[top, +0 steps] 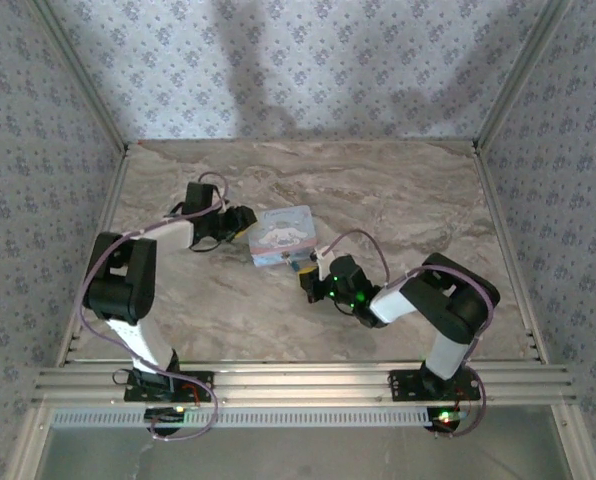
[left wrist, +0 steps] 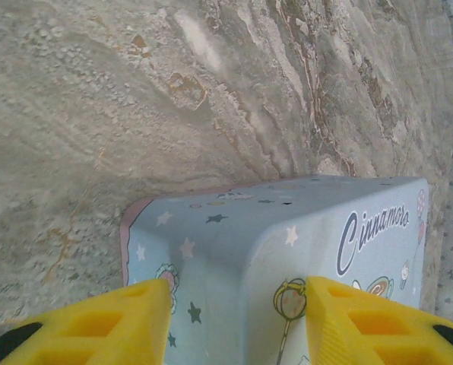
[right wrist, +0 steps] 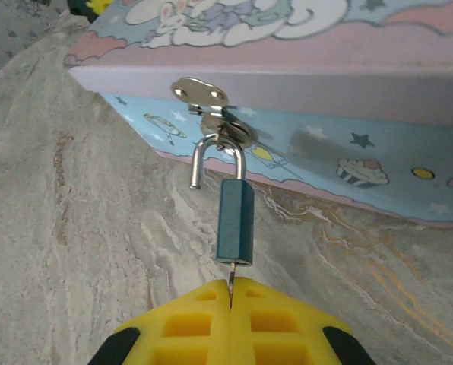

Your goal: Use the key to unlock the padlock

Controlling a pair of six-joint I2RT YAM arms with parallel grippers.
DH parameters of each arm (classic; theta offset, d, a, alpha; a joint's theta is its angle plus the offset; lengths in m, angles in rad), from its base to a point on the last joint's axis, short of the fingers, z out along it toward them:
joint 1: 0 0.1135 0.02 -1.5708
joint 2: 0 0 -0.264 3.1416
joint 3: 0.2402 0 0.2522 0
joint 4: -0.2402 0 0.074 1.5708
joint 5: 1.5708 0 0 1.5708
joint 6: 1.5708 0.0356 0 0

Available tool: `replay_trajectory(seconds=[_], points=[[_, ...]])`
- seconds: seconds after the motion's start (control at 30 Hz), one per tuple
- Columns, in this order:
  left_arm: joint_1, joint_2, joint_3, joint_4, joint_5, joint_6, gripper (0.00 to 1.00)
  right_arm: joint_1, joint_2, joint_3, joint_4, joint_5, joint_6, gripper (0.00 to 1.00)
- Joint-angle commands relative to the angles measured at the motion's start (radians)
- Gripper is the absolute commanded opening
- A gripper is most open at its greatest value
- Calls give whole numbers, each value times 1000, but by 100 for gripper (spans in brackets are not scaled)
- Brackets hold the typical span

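top external: the tin [top: 281, 236] lies mid-table, the left gripper [top: 240, 222] at its left end and the right gripper [top: 308, 278] at its near right corner. what hangs there is too small to read.

left wrist: its fingers [left wrist: 128, 323] clamp the tin's end.

right wrist: the right gripper is pinched on the key [right wrist: 231, 272]. the key runs straight ahead into the padlock [right wrist: 235, 220], which hangs in line from the hasp [right wrist: 204, 95]. the key's head is hidden, and one shackle leg looks free.

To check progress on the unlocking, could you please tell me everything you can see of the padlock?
The padlock has a small teal-blue block body and a silver metal shackle. The shackle is hooked through the clasp on the front of the tin. One shackle leg ends free beside the body, so it looks open. A thin key sits in its underside, pinched by the shut right gripper.
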Motion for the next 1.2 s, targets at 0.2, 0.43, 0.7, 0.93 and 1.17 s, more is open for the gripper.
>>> replay_trajectory(seconds=[0.2,0.43,0.7,0.93,1.17], points=[[2,-42,-139,-106,-93,-19,47,-78,67,15,-6,-190,203,0],[3,-65,-169,-103,-103,-22,47,-86,0,11,-126,-154,168,32],[-3,-101,-191,-109,-103,-23,47,-131,-148,2,-258,-196,8,54],[-22,-138,-217,-109,-115,-30,47,-133,-62,111,-239,-326,20,58],[-28,-143,-219,-112,-115,-32,47,-137,20,167,-215,-340,51,52]])
